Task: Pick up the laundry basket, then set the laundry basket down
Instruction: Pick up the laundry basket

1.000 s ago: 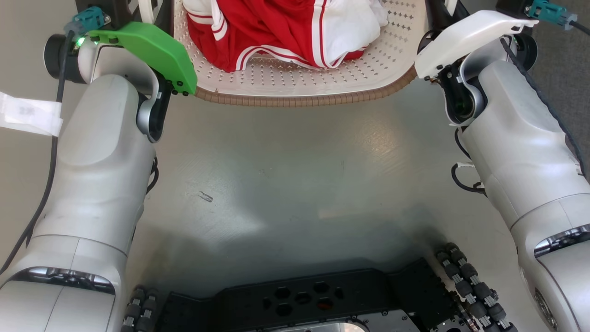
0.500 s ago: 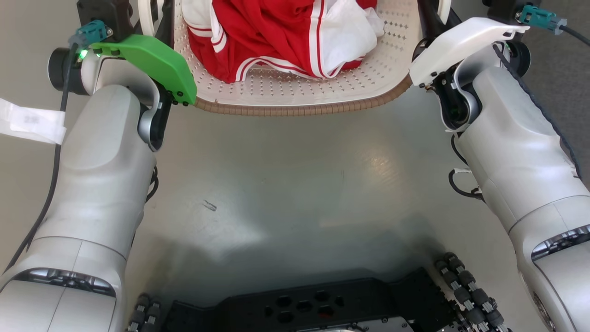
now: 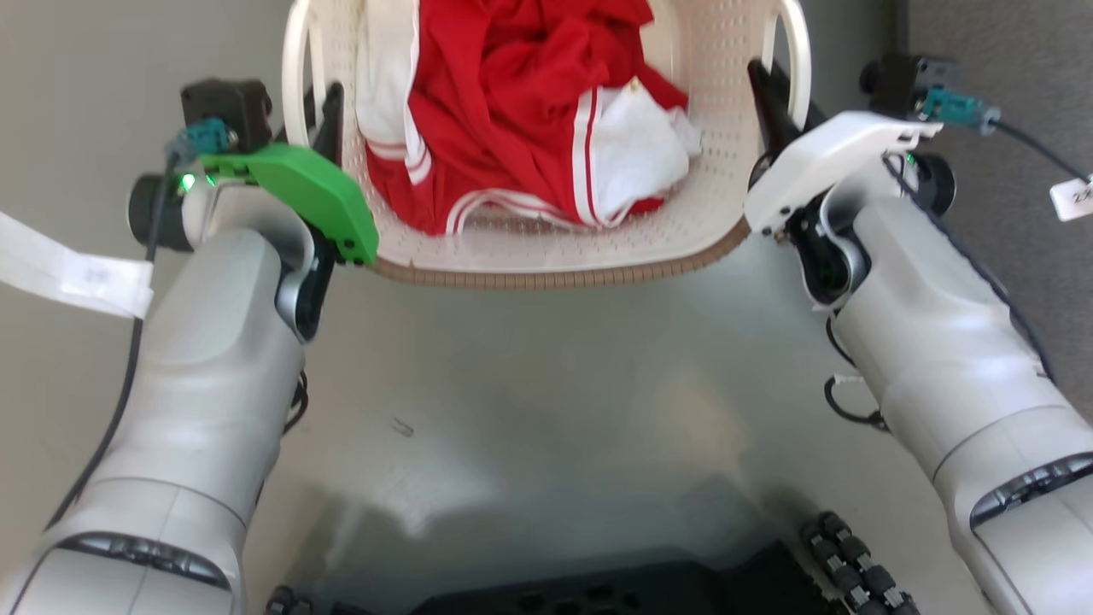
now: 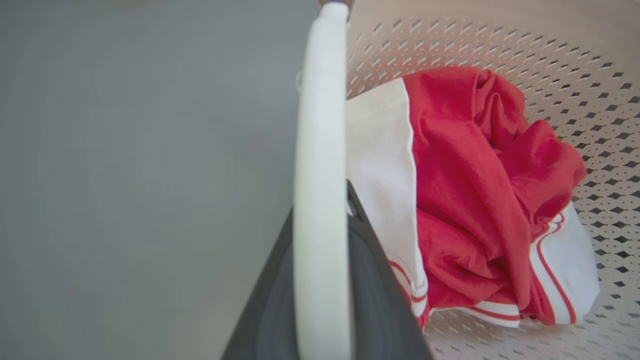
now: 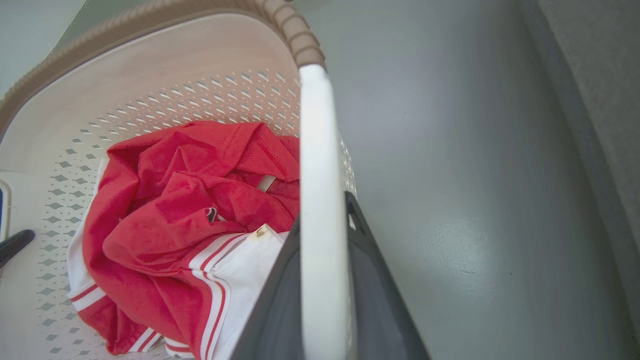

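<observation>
The laundry basket (image 3: 546,256) is at the top of the head view, cream, perforated, with a brown rim, and holds red and white clothes (image 3: 521,120). My left gripper (image 3: 320,120) is shut on the basket's left white handle (image 3: 295,85). In the left wrist view that handle (image 4: 320,150) runs up between the two dark fingers (image 4: 385,300). My right gripper (image 3: 773,98) is shut on the right handle (image 3: 798,60). That handle (image 5: 317,150) passes between the fingers (image 5: 375,300) in the right wrist view. The basket's bottom is most likely off the floor.
Grey floor (image 3: 546,410) lies between my forearms. A darker grey strip (image 3: 1008,43) runs along the right. My wheeled base (image 3: 598,594) fills the bottom edge. A white paper tag (image 3: 68,273) hangs at the left and a small one (image 3: 1074,198) at the right.
The head camera has tilted up, so the whole picture slid down and much more of the basket and its handles shows. Both grippers stay on the handles.
</observation>
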You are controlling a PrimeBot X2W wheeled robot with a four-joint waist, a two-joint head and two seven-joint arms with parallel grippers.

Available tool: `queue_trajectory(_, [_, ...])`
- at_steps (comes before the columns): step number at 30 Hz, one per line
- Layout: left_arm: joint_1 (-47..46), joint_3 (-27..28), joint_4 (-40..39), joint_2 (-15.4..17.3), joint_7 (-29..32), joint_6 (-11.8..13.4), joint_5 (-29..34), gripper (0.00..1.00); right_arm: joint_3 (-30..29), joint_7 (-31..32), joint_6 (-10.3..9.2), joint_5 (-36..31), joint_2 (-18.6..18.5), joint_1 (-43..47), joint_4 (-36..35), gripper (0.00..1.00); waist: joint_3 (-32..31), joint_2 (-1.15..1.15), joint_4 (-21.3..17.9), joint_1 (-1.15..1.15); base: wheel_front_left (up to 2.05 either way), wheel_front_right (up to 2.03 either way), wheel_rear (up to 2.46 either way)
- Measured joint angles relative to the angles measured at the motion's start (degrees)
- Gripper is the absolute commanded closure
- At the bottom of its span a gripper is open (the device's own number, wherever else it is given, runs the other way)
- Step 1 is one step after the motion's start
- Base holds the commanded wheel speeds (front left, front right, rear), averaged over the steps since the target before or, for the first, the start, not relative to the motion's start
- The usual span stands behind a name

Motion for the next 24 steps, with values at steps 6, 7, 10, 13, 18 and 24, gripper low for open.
queue_trajectory(6, [2.74, -1.71, 0.64, 0.01, 0.23, 0.0, -1.9, 1.0, 2.45, 0.0, -0.01, 1.79, -0.03, 2.46, 0.89, 1.0, -4.49, 0.0, 0.02, 0.0, 0.0, 0.0, 0.0])
queue_trajectory(7, [3.16, -2.11, 0.94, 0.01, 0.4, 0.0, -2.33, 1.0, 2.87, 0.01, -0.01, 2.16, -0.02, 2.88, 1.03, 1.0, -5.28, 0.0, 0.03, 0.0, 0.0, 0.0, 0.0])
queue_trajectory(10, [4.55, -2.72, 1.71, -0.01, 0.93, 0.0, -3.54, 1.0, 4.25, 0.52, -0.01, 3.45, 0.0, 4.4, 1.2, 1.0, -7.65, 0.0, 0.02, -0.01, 0.0, 0.0, 0.0])
queue_trajectory(13, [6.15, -3.3, 2.07, -0.01, 1.31, 0.0, -4.45, 1.0, 5.43, 1.12, -0.01, 4.69, 0.04, 5.9, 1.34, 1.0, -10.06, 0.0, -0.04, -0.01, 0.0, 0.0, 0.0])
queue_trajectory(18, [8.22, -4.39, 2.56, 0.0, 2.05, 0.0, -5.95, 1.0, 7.25, 2.32, -0.04, 6.46, -0.03, 7.94, 1.47, 1.0, -14.14, 0.0, -0.22, -0.01, 0.0, 0.0, 0.0])
queue_trajectory(24, [11.33, -5.73, 3.49, 0.02, 3.09, 0.0, -8.15, 1.0, 9.91, 4.14, -0.1, 7.64, -0.03, 10.18, 1.94, 1.0, -19.06, 0.0, -0.51, -0.01, 0.0, 0.0, 0.0])
